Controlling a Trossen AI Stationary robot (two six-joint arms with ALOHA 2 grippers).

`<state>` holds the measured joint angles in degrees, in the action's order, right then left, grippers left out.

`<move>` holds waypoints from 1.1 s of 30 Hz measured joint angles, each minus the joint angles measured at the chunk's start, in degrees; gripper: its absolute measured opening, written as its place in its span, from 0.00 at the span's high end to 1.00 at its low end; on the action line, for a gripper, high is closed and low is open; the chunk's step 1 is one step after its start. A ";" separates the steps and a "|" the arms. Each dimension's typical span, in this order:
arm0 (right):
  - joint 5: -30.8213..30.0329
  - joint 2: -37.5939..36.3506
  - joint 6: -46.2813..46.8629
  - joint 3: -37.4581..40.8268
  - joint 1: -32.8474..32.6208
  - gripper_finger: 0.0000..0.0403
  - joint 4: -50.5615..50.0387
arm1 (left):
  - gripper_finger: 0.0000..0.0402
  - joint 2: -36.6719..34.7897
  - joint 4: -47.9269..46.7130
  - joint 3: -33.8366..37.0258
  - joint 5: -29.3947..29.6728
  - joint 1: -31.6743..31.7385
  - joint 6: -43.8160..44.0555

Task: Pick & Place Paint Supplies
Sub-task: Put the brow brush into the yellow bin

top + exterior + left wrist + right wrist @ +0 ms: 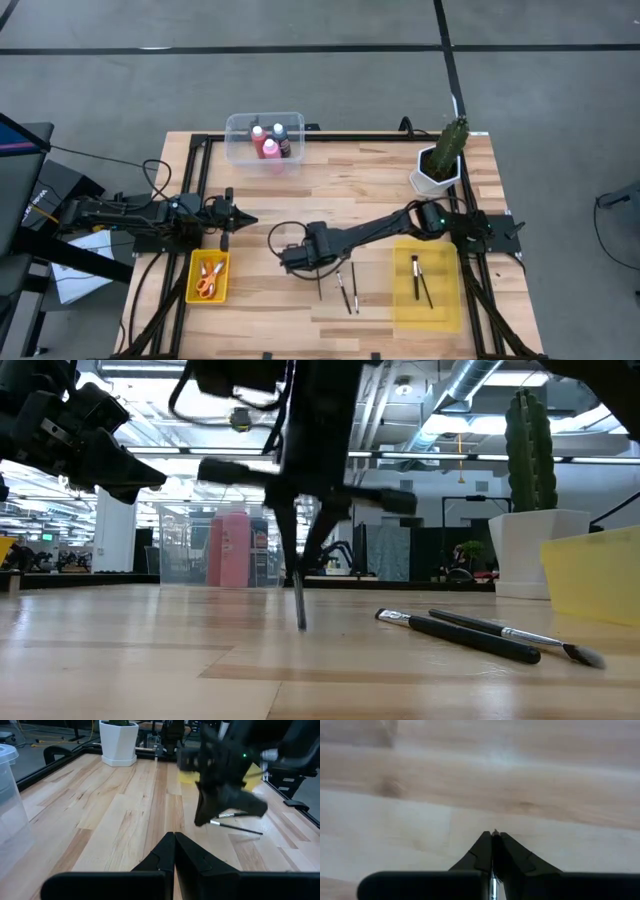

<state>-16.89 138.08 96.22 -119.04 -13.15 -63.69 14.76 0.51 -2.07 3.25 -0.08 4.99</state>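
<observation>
My right gripper (299, 565) hangs over the table's middle, pointing down, shut on a thin dark brush (300, 605). Two more brushes (350, 290) lie flat on the wood just right of it. The yellow tray (445, 300) at the right holds two brushes (420, 280). A clear bin (240, 145) at the far edge holds a pink bottle (268, 148), a red one and a small dark white-capped one. Orange-handled scissors (208, 280) lie in a small yellow tray (192, 290). My left gripper (245, 218) waits shut at the left. My right gripper pinches the brush's upper end (298, 575) between its two fingers, coming from above and pointing down. The brush runs on along the fingers and hangs nearly upright below them. Its lower tip (302, 626) is close to the wood; whether it touches, I cannot tell.
A green plant in a white pot (438, 170) stands at the far right, beside the right arm. Dark rails run along the table's left and right sides. Bare wood lies between the clear bin and my right gripper.
</observation>
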 joint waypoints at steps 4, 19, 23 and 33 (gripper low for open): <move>-3.65 -3.00 0.24 0.00 0.13 0.97 -1.73 | 1.00 0.01 0.00 0.00 0.02 -0.01 -0.02; -15.32 -16.83 -8.70 -0.13 4.69 0.97 -11.09 | 1.00 0.02 0.00 0.02 0.22 -0.02 -0.02; -18.32 -20.04 -13.19 -0.13 6.46 0.97 -10.47 | 1.00 0.02 0.00 0.02 0.20 -0.01 -0.01; -23.71 -25.90 -32.47 -0.13 7.61 0.97 4.40 | 1.00 0.01 0.00 0.02 0.15 -0.01 -0.01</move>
<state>-40.60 112.18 63.75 -119.17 -5.54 -59.29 14.78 0.51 -2.04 3.40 -0.09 4.98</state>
